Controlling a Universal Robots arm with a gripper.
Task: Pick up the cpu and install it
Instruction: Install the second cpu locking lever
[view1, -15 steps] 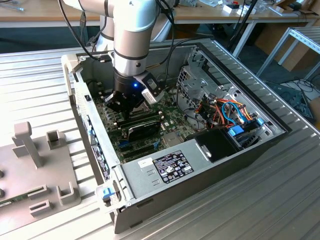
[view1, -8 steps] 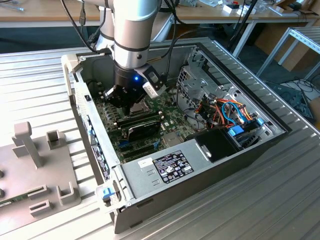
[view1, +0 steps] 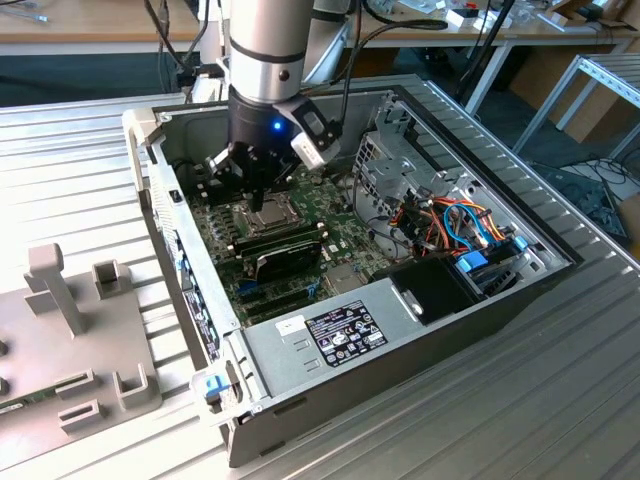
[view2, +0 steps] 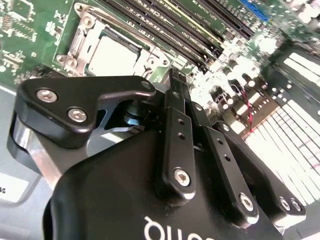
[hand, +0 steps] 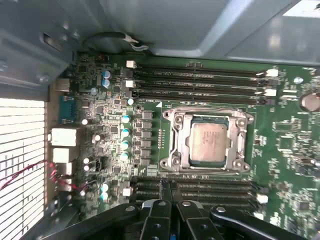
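Inside the open case, on the green motherboard (hand: 295, 165): the cpu (hand: 209, 142) sits in its socket (hand: 172, 137), between the memory slot rows.

I see the gripper (hand: 167, 192) above the board's slot rows with fingers pressed together, holding nothing. I judge the cpu light, rigid, slick-topped and fragile underneath; I'd take it by opposite edges only. Its lid print and the power supply label (view1: 345, 330) are too small to read.
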